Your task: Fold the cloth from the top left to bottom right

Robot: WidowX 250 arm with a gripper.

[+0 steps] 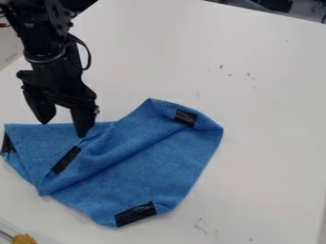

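Yellow blob point(24, 238) up front; end effector point(63, 127) spread at the cloth point(153, 167), probably grab stage, next needs top-left corner point(11, 127) pinched, carried bottom-right.

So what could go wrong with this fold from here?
The gripper stands open at the cloth's upper edge, so closing there might catch only a shallow pinch and slip. The cloth already has a diagonal ridge across it, so pulling toward the bottom right may bunch it instead of folding flat.
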